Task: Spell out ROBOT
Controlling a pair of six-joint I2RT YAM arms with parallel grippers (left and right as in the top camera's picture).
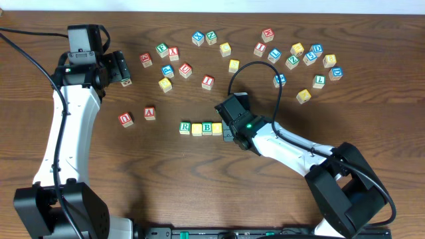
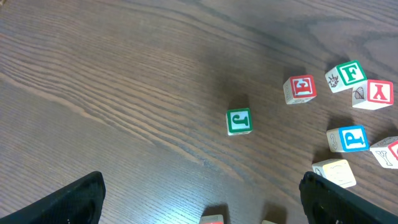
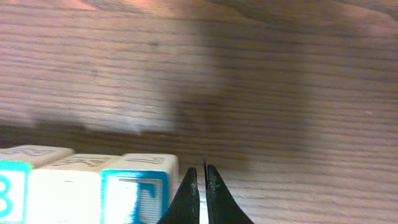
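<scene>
A row of cubes lies at mid-table: green R (image 1: 185, 127), a yellow-faced O (image 1: 196, 129), green B (image 1: 207, 127) and a second yellow-faced O (image 1: 217, 128). From overhead, my right gripper (image 1: 229, 137) covers the row's right end. The right wrist view shows the blue-lettered T cube (image 3: 140, 190) there, against the pale cube (image 3: 62, 193) beside the B (image 3: 6, 193). My right gripper (image 3: 202, 169) is shut and empty, its fingertips just right of the T cube. At the far left my left gripper (image 1: 123, 70) hangs wide open over bare wood, holding nothing (image 2: 202, 199).
Red U (image 1: 125, 119) and red A (image 1: 150, 112) lie left of the row. Several loose letter cubes are scattered across the back of the table (image 1: 292, 60). A green J cube (image 2: 239, 121) sits ahead of the left gripper, with red, green F and blue P cubes to its right.
</scene>
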